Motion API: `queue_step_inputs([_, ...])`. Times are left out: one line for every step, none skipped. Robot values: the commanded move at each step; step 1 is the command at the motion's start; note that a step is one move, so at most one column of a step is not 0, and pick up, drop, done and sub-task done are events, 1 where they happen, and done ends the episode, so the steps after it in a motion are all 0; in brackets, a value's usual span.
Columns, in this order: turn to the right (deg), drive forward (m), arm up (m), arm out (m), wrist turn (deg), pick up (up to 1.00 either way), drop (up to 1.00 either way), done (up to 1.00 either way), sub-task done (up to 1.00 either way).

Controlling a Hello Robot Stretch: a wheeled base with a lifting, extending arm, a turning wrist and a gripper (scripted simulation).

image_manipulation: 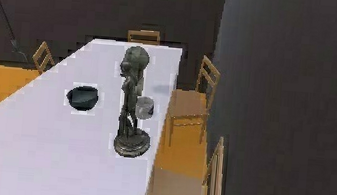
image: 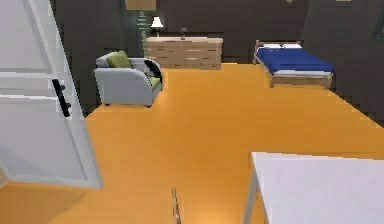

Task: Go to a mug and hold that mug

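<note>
Probably light but brittle, the grey cup [image_manipulation: 147, 107] beside the statue [image_manipulation: 133, 83] wants gripping across its wall; you cannot tell the tool's state.

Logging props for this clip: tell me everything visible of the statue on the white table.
The statue is a dark grey-green standing figure, stone or metal by its look, upright on a round base. It stands on the white table, near the side with the wooden chairs. A small pale grey thing sits close behind it; whether they touch cannot be told. A dark bowl lies apart, left of it.
</note>
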Motion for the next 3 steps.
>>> queue_step_inputs([0.0,0.00,0.38,0.00,0.0,0.00,0.00,0.00,0.00])
queue_step_inputs([0.0,0.00,0.00,0.50,0.0,0.00,0.00,0.00,0.00])
queue_step_inputs([0.0,0.00,0.00,0.00,45.0,0.00,0.00,0.00,0.00])
